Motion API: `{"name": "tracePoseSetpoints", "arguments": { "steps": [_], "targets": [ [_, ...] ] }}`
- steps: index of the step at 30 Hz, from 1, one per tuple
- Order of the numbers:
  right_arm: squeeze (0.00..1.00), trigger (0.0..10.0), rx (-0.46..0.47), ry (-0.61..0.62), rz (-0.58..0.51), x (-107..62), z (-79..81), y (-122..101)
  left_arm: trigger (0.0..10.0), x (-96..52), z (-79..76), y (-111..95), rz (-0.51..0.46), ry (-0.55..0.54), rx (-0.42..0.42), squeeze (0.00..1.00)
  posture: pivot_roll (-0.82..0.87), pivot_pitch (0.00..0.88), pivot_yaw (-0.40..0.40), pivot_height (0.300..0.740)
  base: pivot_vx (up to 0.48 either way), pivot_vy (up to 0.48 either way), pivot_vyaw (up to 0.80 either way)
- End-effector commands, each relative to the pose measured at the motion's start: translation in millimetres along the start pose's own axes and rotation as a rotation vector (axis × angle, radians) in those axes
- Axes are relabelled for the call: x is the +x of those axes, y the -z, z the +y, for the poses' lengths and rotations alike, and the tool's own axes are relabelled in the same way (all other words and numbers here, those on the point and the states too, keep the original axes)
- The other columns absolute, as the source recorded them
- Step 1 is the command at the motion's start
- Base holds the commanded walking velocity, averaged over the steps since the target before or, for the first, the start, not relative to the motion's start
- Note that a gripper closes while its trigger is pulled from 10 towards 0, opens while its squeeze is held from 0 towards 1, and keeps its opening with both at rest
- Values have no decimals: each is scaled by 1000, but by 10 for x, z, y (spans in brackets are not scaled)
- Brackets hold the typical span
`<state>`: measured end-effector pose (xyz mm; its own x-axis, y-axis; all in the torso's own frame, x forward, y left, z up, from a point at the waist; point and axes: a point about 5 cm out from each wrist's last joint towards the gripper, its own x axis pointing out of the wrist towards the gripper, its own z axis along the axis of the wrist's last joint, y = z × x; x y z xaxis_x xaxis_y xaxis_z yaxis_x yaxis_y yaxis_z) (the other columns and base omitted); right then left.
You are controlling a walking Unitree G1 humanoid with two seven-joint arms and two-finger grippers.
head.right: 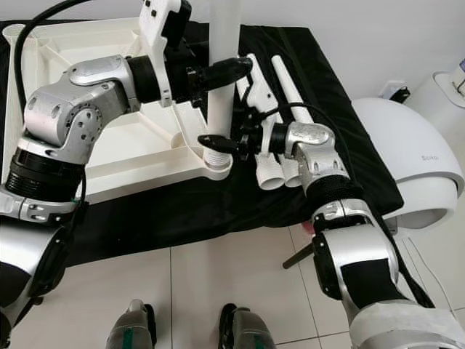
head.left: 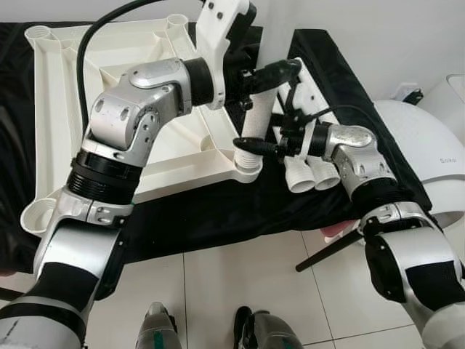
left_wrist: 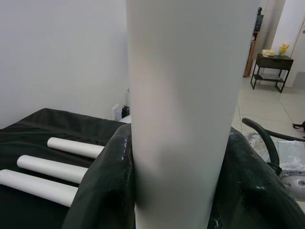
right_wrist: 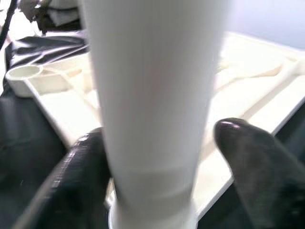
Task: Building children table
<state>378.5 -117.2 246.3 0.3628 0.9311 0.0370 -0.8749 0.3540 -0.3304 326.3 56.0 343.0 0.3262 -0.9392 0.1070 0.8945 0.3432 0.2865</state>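
Note:
A white tabletop (head.right: 116, 156) lies upside down on a black-covered bench (head.right: 218, 211). One white leg (head.right: 222, 43) stands upright in its near right corner socket (head.right: 216, 166). My left gripper (head.right: 234, 70) is shut on this leg part way up; its black fingers (left_wrist: 102, 191) press both sides of the tube (left_wrist: 183, 105). My right gripper (head.right: 215, 142) straddles the leg's foot just above the socket. There one finger (right_wrist: 78, 181) touches the tube and the other stands slightly off it, so it is open. Three spare legs (head.right: 280, 109) lie on the cloth to the right.
A white domed appliance (head.right: 410, 160) stands on the floor at the right. A dark rod (head.right: 299, 256) leans under the bench edge. My feet (head.right: 131, 331) rest on pale tiles. Other corner sockets (head.left: 36, 215) are on the tabletop's left side.

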Motion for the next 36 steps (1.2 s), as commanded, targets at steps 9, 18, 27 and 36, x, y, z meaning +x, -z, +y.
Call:
{"name": "tracePoseSetpoints", "arguments": {
  "steps": [9, 18, 27, 36],
  "targets": [
    [0, 10000, 32, 201, -130, -11, -53, -50, 10000, -36, 167, -246, -50, -152, 71, 0, 95, 115, -67, 740, 0, 0, 0],
    [0, 10000, 61, 344, -220, 130, 141, -19, 10000, -78, 243, -346, -60, -226, 116, 0, 105, 136, -72, 740, 0, 0, 0],
    [0, 10000, 44, 492, -264, 226, 224, -138, 10000, -53, 238, -292, -38, -222, 124, 0, 103, 143, -68, 740, 0, 0, 0],
    [0, 10000, 46, 592, -262, 278, 294, -200, 10000, -30, 233, -270, -33, -215, 125, 0, 103, 147, -69, 740, 0, 0, 0]
  ]
}}
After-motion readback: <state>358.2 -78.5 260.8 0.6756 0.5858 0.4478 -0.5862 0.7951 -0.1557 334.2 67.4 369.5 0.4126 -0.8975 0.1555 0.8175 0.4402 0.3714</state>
